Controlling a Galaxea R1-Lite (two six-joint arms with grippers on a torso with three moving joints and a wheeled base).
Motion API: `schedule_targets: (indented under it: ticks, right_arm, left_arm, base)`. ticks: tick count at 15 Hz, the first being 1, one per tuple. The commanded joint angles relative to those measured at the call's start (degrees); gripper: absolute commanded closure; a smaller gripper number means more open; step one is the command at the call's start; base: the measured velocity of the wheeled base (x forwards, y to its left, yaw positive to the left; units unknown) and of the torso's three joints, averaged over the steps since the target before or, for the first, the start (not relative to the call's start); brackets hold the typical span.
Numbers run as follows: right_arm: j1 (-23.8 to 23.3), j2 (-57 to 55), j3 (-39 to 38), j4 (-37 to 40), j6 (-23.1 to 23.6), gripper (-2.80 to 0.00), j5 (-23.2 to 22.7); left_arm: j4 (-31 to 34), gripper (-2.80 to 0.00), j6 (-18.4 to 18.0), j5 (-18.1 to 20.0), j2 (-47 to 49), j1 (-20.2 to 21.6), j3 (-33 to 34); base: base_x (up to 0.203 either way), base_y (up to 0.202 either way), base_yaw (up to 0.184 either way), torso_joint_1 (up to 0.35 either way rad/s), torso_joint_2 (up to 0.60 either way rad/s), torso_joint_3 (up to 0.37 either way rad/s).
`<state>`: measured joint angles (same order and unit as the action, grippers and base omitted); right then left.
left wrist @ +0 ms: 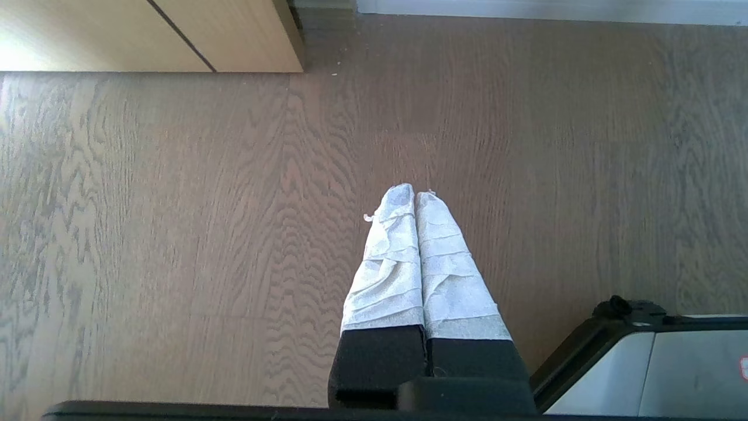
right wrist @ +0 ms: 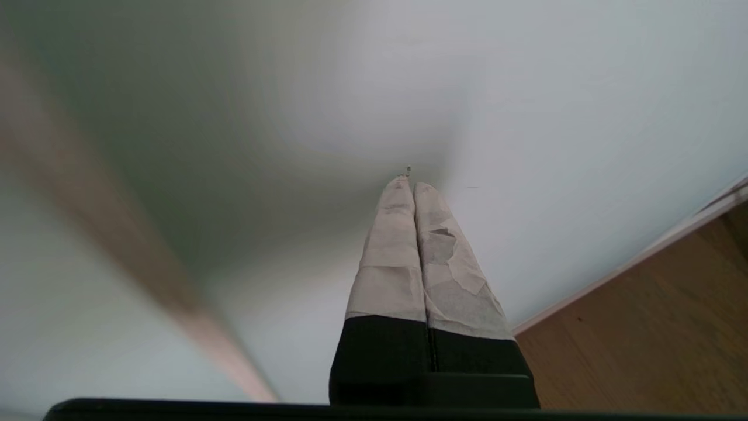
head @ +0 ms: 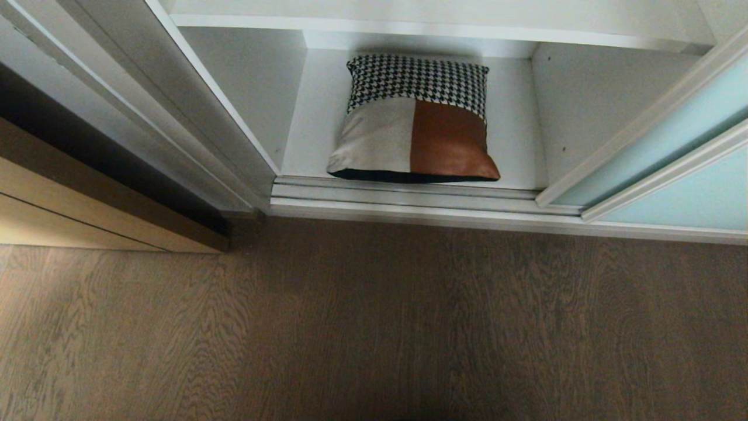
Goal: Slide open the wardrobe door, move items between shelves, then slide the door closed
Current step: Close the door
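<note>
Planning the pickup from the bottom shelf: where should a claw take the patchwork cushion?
Probably the cushion front edge by the floor track, coming straight in from the open front. It lies flat, white walls flank it, and that soft black-backed edge faces outward.

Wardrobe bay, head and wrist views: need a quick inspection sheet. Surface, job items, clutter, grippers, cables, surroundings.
Surface: white bottom shelf, bare apart from the cushion.
Job items: cushion lies flat on that shelf, its front edge at the floor track. Sliding door, frosted aqua, stands to the right; the bay is open.
Clutter: nothing seen.
Grippers: left gripper shut, empty, pointing at the wood floor. Right gripper shut, empty, facing a pale surface; neither shows in the head view.
Cables: nothing seen.
Surroundings: tan wooden door at left.
</note>
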<state>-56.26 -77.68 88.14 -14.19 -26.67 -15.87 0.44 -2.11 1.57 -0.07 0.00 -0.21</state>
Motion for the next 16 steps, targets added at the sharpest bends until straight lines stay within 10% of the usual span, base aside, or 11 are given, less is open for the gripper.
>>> schedule_targets:
  ticks: [1, 16]
  right_arm:
    - [0.0, -2.7, 0.6, -0.4, -0.2, 0.00, -0.1]
    - [9.4, 3.0, -3.6, 0.6, -0.3, 0.00, 0.2]
  left_arm:
    - [0.0, 0.00, 0.0, 0.0, 0.1, 0.0, 0.0]
    - [0.0, 0.00, 0.0, 0.0, 0.1, 0.0, 0.0]
  base:
    - [0.000, 0.000, 0.000, 0.000, 0.00, 0.000]
    - [0.000, 0.000, 0.000, 0.000, 0.00, 0.000]
